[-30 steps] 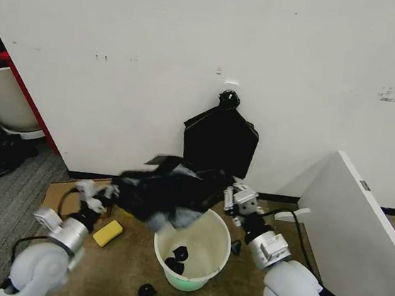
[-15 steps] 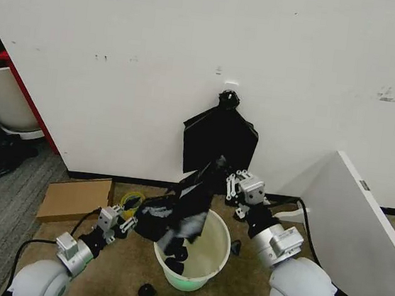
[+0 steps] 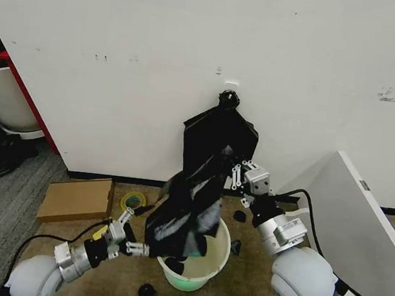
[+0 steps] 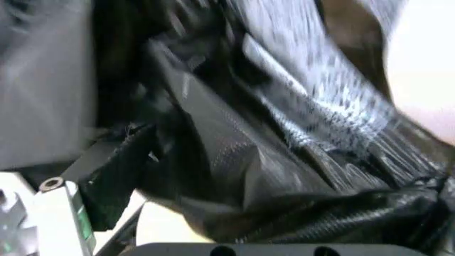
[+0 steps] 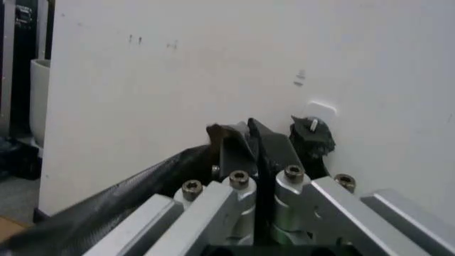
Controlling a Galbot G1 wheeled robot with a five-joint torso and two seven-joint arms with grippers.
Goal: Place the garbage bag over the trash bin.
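Black bag (image 3: 189, 208) hangs stretched over white bin (image 3: 197, 275), pinched by right gripper (image 3: 236, 175) above, left gripper (image 3: 132, 242) open below.

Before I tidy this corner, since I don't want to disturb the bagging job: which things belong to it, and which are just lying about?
In the job:
garbage bag, hanging from the right gripper
trash bin
left gripper
right gripper

Lying about:
cardboard box
tape roll
black bundle hung on the wall
black scraps on the floor
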